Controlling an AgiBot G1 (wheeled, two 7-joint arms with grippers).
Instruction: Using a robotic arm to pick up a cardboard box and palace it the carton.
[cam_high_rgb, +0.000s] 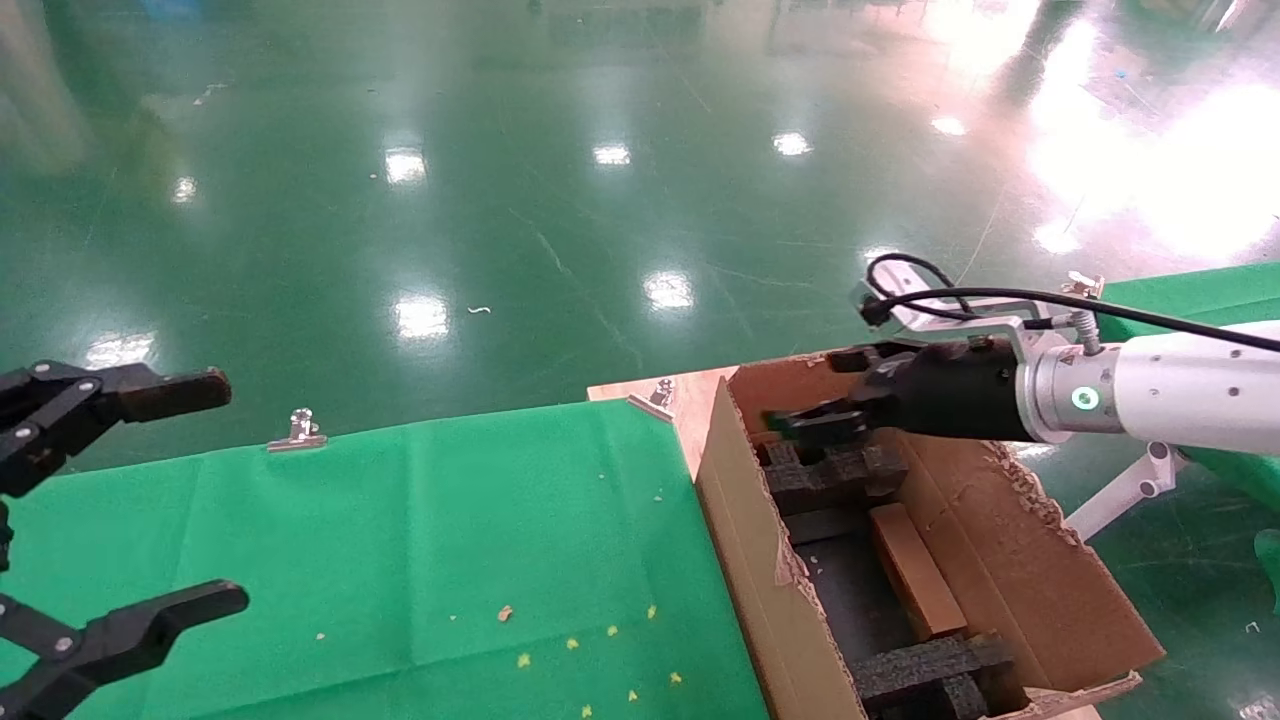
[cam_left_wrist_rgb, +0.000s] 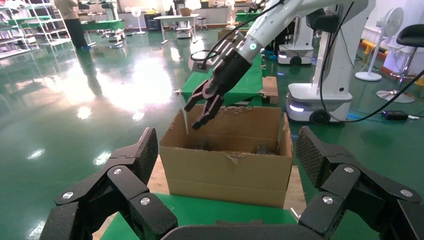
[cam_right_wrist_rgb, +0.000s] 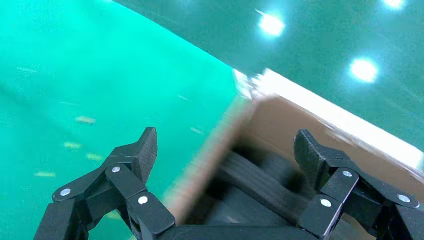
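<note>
The carton (cam_high_rgb: 745, 570) stands at the right end of the table, with black foam blocks (cam_high_rgb: 830, 478) fitted at both ends. The slim cardboard box (cam_high_rgb: 915, 572) lies inside it, on the floor between the foam, against the right wall. My right gripper (cam_high_rgb: 812, 392), on the white arm with the teal ring (cam_high_rgb: 1085, 399), hovers open and empty over the carton's far end. In the right wrist view the open gripper (cam_right_wrist_rgb: 225, 150) spans the carton's edge (cam_right_wrist_rgb: 210, 155) above foam (cam_right_wrist_rgb: 260, 180). My left gripper (cam_high_rgb: 222, 490) is open and empty at the far left. Its wrist view shows the carton (cam_left_wrist_rgb: 230, 172).
A green cloth (cam_high_rgb: 400, 560) covers the table, held by metal clips (cam_high_rgb: 297, 430), with small yellow crumbs on it. A bare wooden board (cam_high_rgb: 690, 395) shows beside the carton. Another green table (cam_high_rgb: 1200, 290) stands at the right. A white robot base (cam_left_wrist_rgb: 320, 102) stands beyond the carton.
</note>
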